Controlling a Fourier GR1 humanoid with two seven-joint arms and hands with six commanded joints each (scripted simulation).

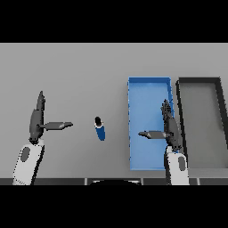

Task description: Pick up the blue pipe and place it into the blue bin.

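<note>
Head view: a blue pipe (100,129) lies on the grey table (80,71), just left of the blue bin (132,133).
Left hand (37,120) and right hand (170,129) both released, fingers straight — nothing held; pipe looks stiff, light, best gripped mid-length.

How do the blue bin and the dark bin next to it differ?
The blue bin is bright blue; the dark bin has a black rim and grey floor. The blue bin lies nearer the blue pipe; the dark bin sits farther right. Both are open, rectangular and hold nothing visible.
</note>
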